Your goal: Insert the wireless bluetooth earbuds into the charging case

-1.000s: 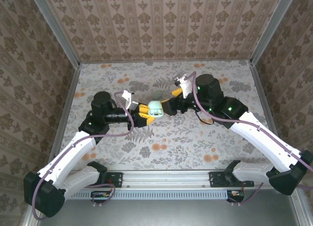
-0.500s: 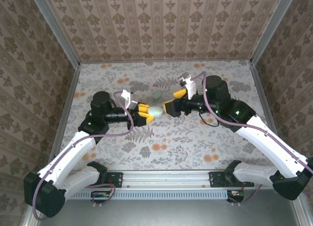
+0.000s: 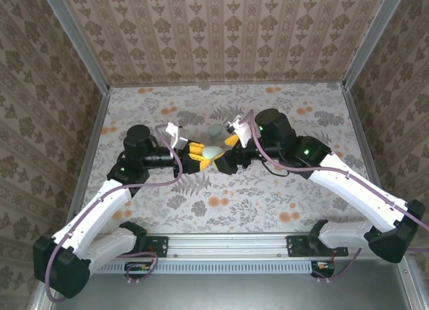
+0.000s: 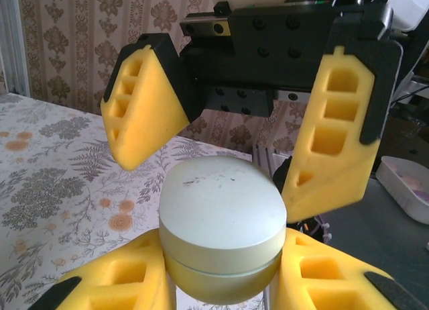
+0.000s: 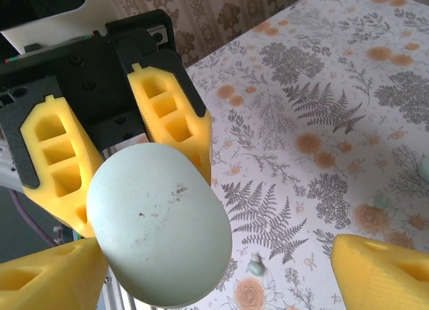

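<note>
With the left tool [image 3: 204,157] clenched on the closed case [image 4: 218,219] at mid-frame, the released, wide-spread right tool [image 3: 226,154] should close squarely on its upper half.

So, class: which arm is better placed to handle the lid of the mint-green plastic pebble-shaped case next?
Right, probably: the right gripper is open, facing the closed case, while the left gripper is shut on it.

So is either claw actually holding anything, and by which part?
The left gripper holds the closed charging case by its lower half, pinched between its fingers. The right gripper is open around the top, gripping nothing.
</note>
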